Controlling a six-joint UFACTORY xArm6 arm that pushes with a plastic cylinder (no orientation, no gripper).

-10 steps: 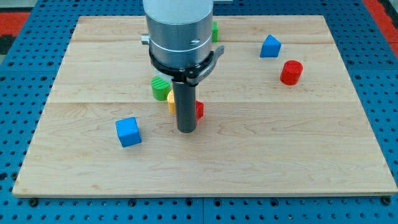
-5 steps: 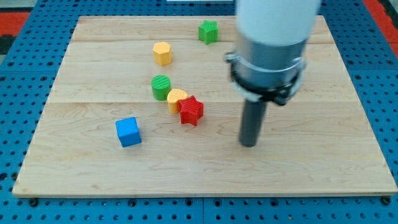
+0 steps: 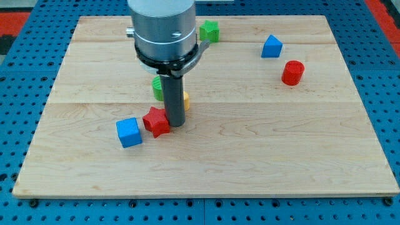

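My tip (image 3: 174, 124) rests on the wooden board (image 3: 250, 156) left of centre, touching the right side of a red star block (image 3: 155, 121). A blue cube (image 3: 129, 132) sits just left of the red star, a small gap apart. Behind the rod a yellow block (image 3: 185, 100) shows at its right and a green cylinder (image 3: 157, 88) at its left, both partly hidden. The arm's grey body covers the board's upper left-centre.
A green star block (image 3: 210, 30) lies near the view's top beside the arm. At the upper right are a blue block (image 3: 271, 46) and a red cylinder (image 3: 292, 72). Blue pegboard surrounds the board.
The rod swung from the right of centre back to the left. The red star has slid left and down, from beside the yellow block toward the blue cube.
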